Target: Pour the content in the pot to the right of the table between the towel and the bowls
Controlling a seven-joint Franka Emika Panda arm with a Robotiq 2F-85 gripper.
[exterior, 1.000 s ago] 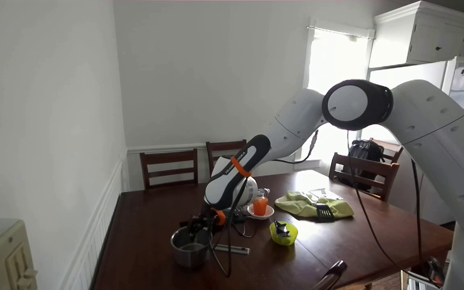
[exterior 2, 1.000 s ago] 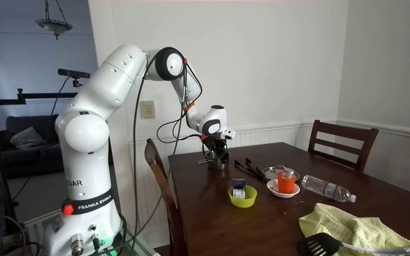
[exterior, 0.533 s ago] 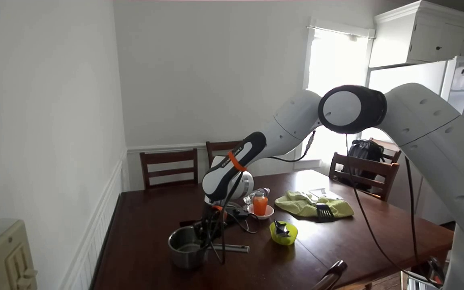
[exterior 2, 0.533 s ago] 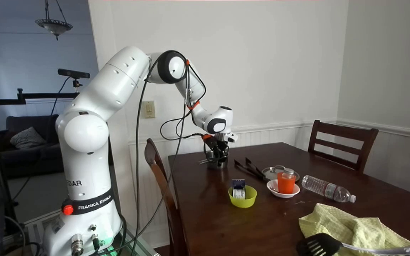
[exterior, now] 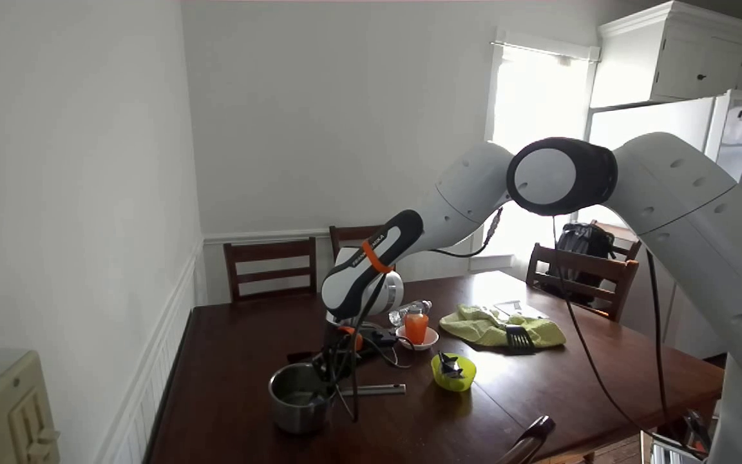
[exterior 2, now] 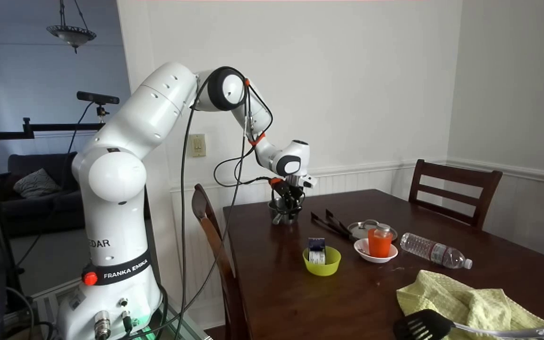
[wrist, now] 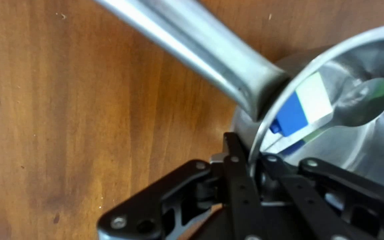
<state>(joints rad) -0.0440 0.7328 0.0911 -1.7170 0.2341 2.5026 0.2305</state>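
The steel pot point(exterior: 298, 412) stands on the dark table, its handle point(wrist: 208, 50) running off to the upper left in the wrist view. My gripper point(wrist: 252, 156) is shut on the pot's wall beside the handle base, one finger outside and one inside. Within the pot lie a blue-and-white box point(wrist: 298, 111) and a spoon point(wrist: 365, 103). The yellow-green towel point(exterior 2: 442, 293) lies crumpled across the table. Between pot and towel sit a lime bowl point(exterior 2: 324, 268) with a small box in it and a white bowl point(exterior 2: 371, 258) bearing an orange cup.
Black tongs point(exterior 2: 335, 225) and a pot lid point(exterior 2: 361, 230) lie behind the white bowl. A plastic bottle point(exterior 2: 435, 250) rests on its side. A black spatula point(exterior 2: 423, 325) lies over the towel. Walls border the table near the pot.
The gripper has shifted toward the handle side of the pot and its fingers have closed on the pot's wall. The pot and its handle have turned slightly.
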